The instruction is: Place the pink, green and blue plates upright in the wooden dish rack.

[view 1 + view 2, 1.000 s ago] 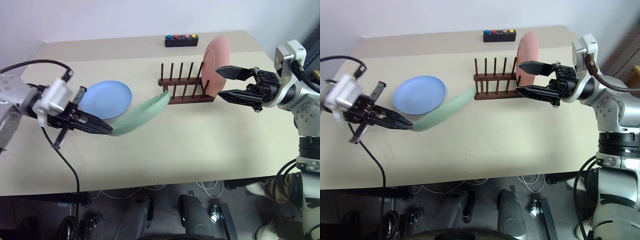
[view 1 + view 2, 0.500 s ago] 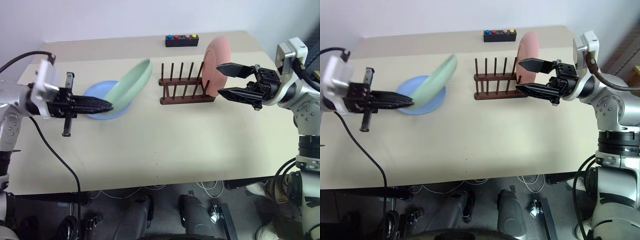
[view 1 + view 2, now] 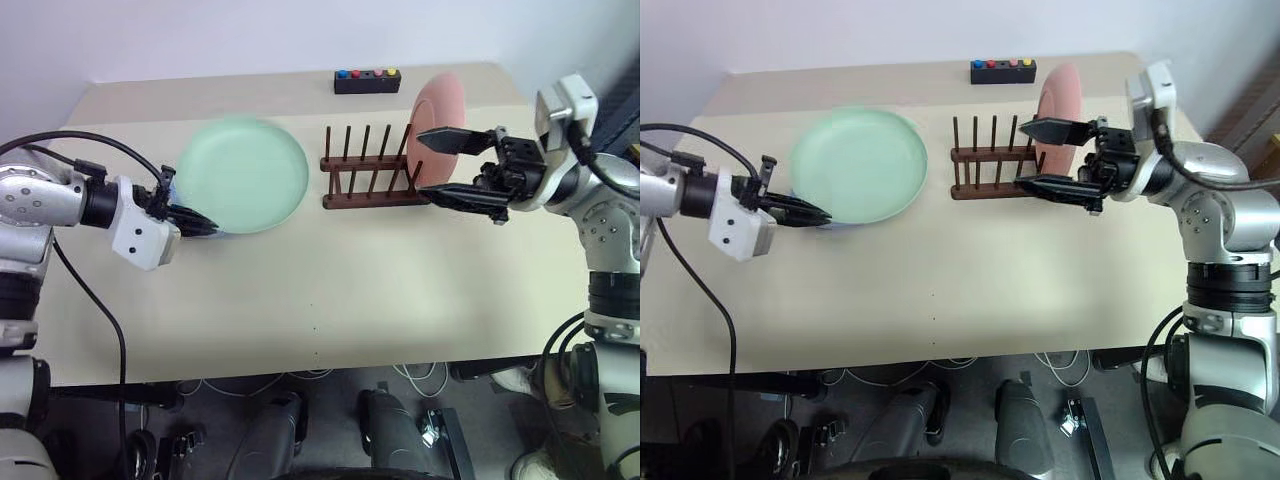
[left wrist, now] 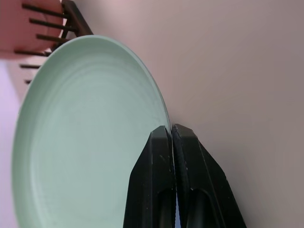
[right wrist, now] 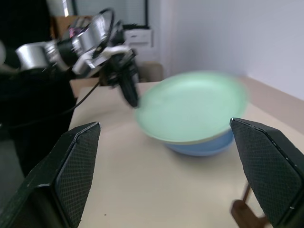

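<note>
The green plate (image 3: 243,175) hangs over the table's left half with its face turned up toward me. My left gripper (image 3: 208,225) is shut on its near left rim; the black fingers (image 4: 161,156) pinch the edge. The blue plate (image 5: 202,147) lies on the table under it, mostly covered. The pink plate (image 3: 440,105) stands upright at the right end of the wooden dish rack (image 3: 368,178). My right gripper (image 3: 422,166) stands open and level in front of the pink plate, pointing left, with nothing between its fingers (image 5: 71,166).
A black box with coloured buttons (image 3: 366,80) sits at the table's far edge behind the rack. A black cable (image 3: 105,330) hangs from my left arm over the near left edge. The rack's left slots hold nothing.
My left wrist has rolled and moved forward, turning the green plate from a slanted edge-on pose to face up above the blue plate. The right gripper has shifted slightly left toward the rack.
</note>
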You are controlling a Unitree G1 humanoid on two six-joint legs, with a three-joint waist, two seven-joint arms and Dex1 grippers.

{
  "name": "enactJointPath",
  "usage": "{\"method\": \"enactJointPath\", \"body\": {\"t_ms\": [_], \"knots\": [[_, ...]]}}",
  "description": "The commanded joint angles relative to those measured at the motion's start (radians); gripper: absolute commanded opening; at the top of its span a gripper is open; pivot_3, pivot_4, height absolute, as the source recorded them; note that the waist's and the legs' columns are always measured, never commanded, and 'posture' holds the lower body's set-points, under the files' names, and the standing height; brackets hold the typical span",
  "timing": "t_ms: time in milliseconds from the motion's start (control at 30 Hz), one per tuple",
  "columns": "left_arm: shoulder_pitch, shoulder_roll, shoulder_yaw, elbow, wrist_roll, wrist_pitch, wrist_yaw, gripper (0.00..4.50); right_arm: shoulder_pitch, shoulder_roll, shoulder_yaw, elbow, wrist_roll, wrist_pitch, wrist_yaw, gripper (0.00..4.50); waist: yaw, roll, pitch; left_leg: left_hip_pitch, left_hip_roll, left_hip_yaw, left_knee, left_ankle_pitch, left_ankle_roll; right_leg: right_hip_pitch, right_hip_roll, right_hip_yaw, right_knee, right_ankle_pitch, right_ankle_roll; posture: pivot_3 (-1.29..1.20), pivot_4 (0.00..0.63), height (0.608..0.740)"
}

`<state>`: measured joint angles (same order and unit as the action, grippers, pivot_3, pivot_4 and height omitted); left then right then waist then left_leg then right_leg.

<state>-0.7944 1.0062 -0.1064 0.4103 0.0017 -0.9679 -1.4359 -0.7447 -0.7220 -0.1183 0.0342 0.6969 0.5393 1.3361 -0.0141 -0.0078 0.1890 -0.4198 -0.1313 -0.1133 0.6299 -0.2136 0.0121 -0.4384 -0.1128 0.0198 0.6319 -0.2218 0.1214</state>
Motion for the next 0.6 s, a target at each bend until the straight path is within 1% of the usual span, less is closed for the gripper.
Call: {"method": "enactJointPath", "body": {"t_ms": [33, 67, 200, 300, 333, 400, 433, 600], "knots": [[-0.064, 0.011, -0.017, 0.070, 0.093, -0.149, 0.085, 0.05, 0.004, 0.010, 0.021, -0.060, -0.047, -0.061, -0.025, 4.50, -0.001, 0.000, 0.000, 0.000, 0.000, 0.000, 0.000, 0.000, 0.000, 0.000, 0.000, 0.000, 0.000, 0.000, 0.000, 0.00, 0.150, 0.740], [-0.082, 0.011, -0.022, 0.086, 0.118, -0.188, 0.113, 0.05, 0.002, 0.017, 0.032, -0.073, -0.058, -0.068, -0.039, 4.50, -0.001, 0.000, 0.000, 0.000, 0.000, 0.000, 0.000, 0.000, 0.000, 0.000, 0.001, 0.000, 0.000, 0.000, 0.000, 0.00, 0.150, 0.740], [-0.131, 0.019, -0.051, 0.131, 0.180, -0.272, 0.197, 0.05, 0.001, 0.041, 0.123, -0.073, -0.241, -0.252, -0.091, 4.50, -0.003, 0.000, 0.000, 0.000, 0.000, 0.000, 0.000, 0.000, 0.000, 0.000, 0.002, 0.000, 0.001, 0.000, 0.001, 0.00, 0.150, 0.740], [-0.154, 0.019, -0.066, 0.146, 0.226, -0.297, 0.259, 0.05, -0.027, 0.104, 0.178, -0.057, -0.404, -0.511, -0.172, 4.50, -0.005, 0.000, 0.000, 0.000, 0.000, 0.000, 0.000, 0.000, 0.000, 0.000, 0.003, 0.000, 0.001, 0.000, 0.001, 0.00, 0.150, 0.740], [-0.163, 0.019, -0.068, 0.149, 0.249, -0.308, 0.282, 0.05, -0.031, 0.132, 0.190, -0.073, -0.424, -0.553, -0.192, 4.50, -0.006, 0.000, 0.000, 0.000, 0.000, 0.000, 0.000, 0.000, 0.000, 0.000, 0.003, 0.000, 0.001, 0.001, 0.001, 0.00, 0.150, 0.740], [-0.181, 0.018, -0.069, 0.149, 0.290, -0.320, 0.326, 0.05, -0.028, 0.158, 0.222, -0.079, -0.528, -0.741, -0.234, 4.50, -0.006, 0.000, 0.000, 0.000, 0.000, 0.000, 0.000, 0.000, 0.000, -0.001, 0.004, 0.000, 0.001, 0.001, 0.001, 0.00, 0.150, 0.740], [-0.188, 0.018, -0.071, 0.149, 0.305, -0.322, 0.346, 0.05, -0.032, 0.172, 0.227, -0.073, -0.554, -0.781, -0.258, 4.50, -0.006, 0.000, 0.000, 0.000, 0.000, 0.000, 0.000, 0.000, 0.000, -0.001, 0.004, 0.000, 0.001, 0.001, 0.001, 0.00, 0.150, 0.740], [-0.210, 0.002, -0.078, 0.125, 0.396, -0.299, 0.444, 0.05, -0.045, 0.174, 0.255, 0.018, -0.753, -1.058, -0.400, 4.50, -0.002, -0.001, -0.001, 0.000, 0.000, 0.000, 0.001, 0.000, 0.000, 0.000, 0.004, 0.000, 0.001, 0.001, 0.002, 0.00, 0.150, 0.740]]}}
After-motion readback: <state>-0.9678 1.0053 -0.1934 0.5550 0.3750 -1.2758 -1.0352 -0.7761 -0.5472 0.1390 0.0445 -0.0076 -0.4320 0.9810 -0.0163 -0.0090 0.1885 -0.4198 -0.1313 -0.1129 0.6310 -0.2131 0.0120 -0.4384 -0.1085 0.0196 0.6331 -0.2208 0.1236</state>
